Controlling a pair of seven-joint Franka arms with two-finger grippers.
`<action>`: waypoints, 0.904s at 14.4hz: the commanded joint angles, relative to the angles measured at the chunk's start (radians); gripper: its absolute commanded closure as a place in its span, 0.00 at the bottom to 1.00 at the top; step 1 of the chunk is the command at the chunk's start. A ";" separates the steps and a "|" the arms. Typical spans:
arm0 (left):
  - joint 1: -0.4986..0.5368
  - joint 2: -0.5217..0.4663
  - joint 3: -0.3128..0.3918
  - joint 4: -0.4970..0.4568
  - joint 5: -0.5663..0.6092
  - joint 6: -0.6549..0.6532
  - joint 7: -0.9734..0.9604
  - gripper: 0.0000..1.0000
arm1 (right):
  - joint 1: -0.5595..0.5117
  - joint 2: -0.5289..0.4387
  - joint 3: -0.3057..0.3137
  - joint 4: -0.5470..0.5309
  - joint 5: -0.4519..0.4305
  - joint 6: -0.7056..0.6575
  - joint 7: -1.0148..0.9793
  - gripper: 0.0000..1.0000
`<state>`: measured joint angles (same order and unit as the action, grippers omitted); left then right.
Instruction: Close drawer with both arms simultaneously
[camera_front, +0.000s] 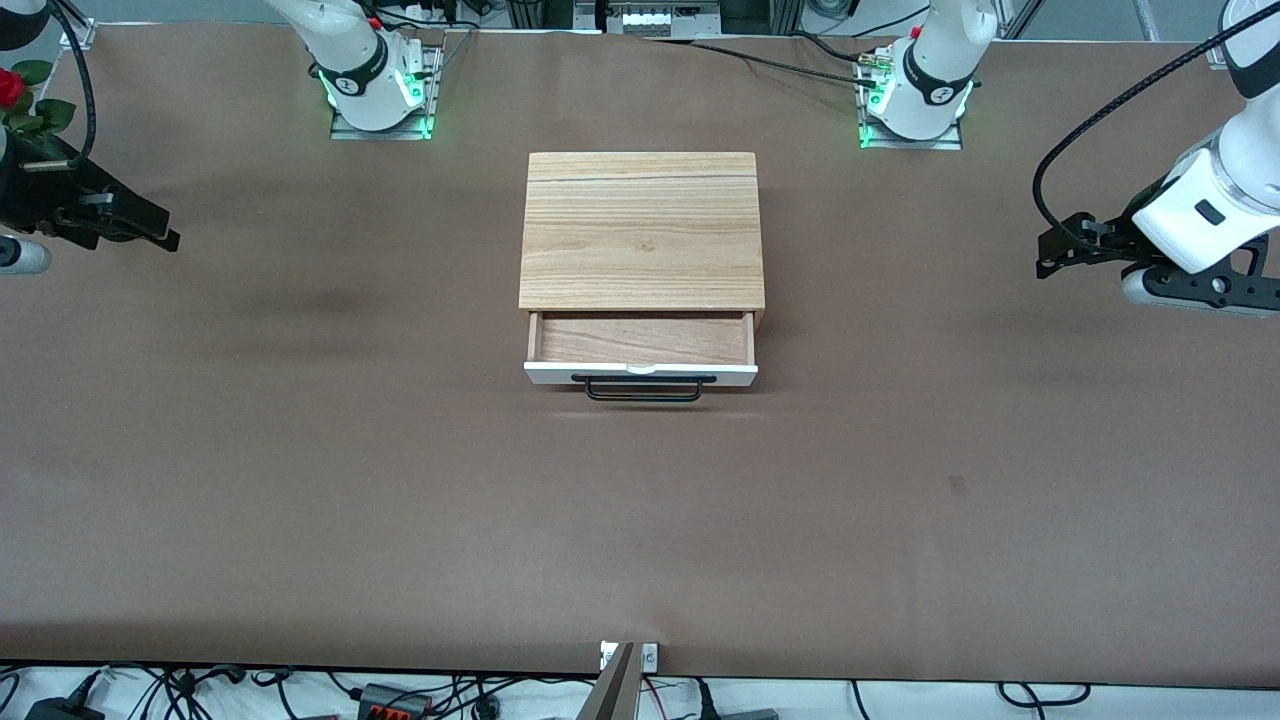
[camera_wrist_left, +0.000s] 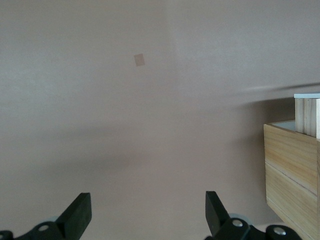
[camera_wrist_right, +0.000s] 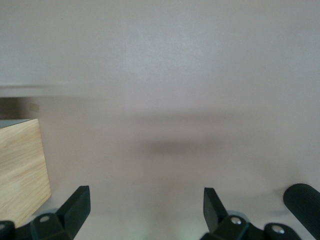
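The light-wood cabinet (camera_front: 640, 225) stands mid-table. Its drawer (camera_front: 640, 340) is pulled out toward the front camera and shows a light wood inside, a white front panel (camera_front: 560, 375) and a black bar handle (camera_front: 645, 389). My left gripper (camera_front: 1050, 258) hangs open and empty over the table toward the left arm's end, well apart from the cabinet. My right gripper (camera_front: 165, 236) hangs open and empty toward the right arm's end. In the left wrist view the gripper (camera_wrist_left: 147, 215) is open, with the cabinet's side (camera_wrist_left: 292, 170) and the drawer's end (camera_wrist_left: 306, 115) showing. In the right wrist view the gripper (camera_wrist_right: 146, 212) is open beside the cabinet's side (camera_wrist_right: 20, 170).
Brown table cover (camera_front: 400, 500) lies all round the cabinet. A small dark patch (camera_front: 957, 485) marks the cover, also in the left wrist view (camera_wrist_left: 139, 60). A red rose (camera_front: 10, 88) sits at the right arm's end. Cables (camera_front: 300, 695) run along the front edge.
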<state>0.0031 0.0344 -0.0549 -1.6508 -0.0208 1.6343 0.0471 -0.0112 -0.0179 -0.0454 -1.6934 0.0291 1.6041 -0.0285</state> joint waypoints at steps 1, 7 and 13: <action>0.005 0.009 -0.006 0.025 0.015 -0.008 0.000 0.00 | -0.010 -0.001 0.013 0.006 -0.003 0.004 0.013 0.00; -0.006 0.016 -0.006 0.029 0.018 -0.005 -0.007 0.00 | -0.009 0.003 0.013 0.011 -0.003 -0.006 0.012 0.00; -0.050 0.159 -0.010 0.195 0.007 -0.007 -0.010 0.00 | 0.057 0.071 0.013 0.011 0.000 -0.059 0.019 0.00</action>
<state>-0.0194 0.1059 -0.0596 -1.5661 -0.0210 1.6442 0.0471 0.0222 0.0274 -0.0366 -1.6938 0.0301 1.5608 -0.0281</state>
